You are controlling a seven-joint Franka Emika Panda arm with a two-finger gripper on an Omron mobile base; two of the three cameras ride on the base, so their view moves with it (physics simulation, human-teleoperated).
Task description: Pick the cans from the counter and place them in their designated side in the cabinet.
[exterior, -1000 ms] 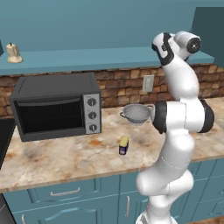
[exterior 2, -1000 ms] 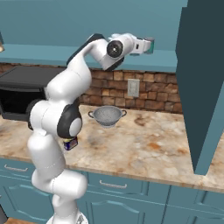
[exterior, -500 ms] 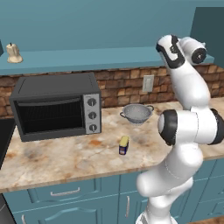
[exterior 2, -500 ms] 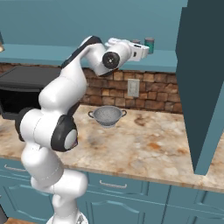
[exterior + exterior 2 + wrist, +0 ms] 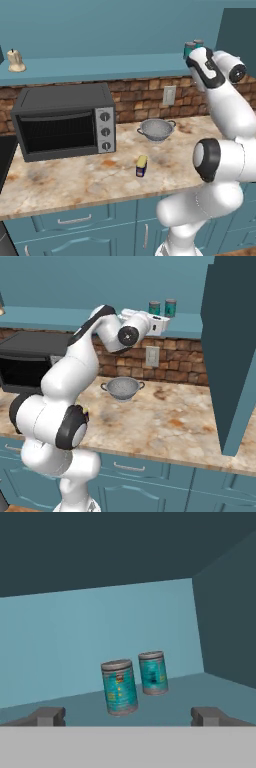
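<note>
On the far left of the left base view a small pale figure stands on the teal cabinet shelf, and below it a black toaster oven sits on the mottled counter. Further right, the dark blue can with the yellow top stands on the counter near the front edge, well apart from the steel colander behind it by the brick wall. That can is the one not yet put away.

Right again, two teal cans stand close together on the shelf by the tall dark cabinet side; in the hand view the nearer one looks slightly tilted, though that may be only the camera's roll. The gripper hangs just in front of them, jaws spread wide and holding nothing.

The risk from here is a careless pull-back: a finger or the wrist could clip the nearer can and topple it against its neighbour or off the shelf. Swinging down for the blue can, the elbow could also brush the colander.
</note>
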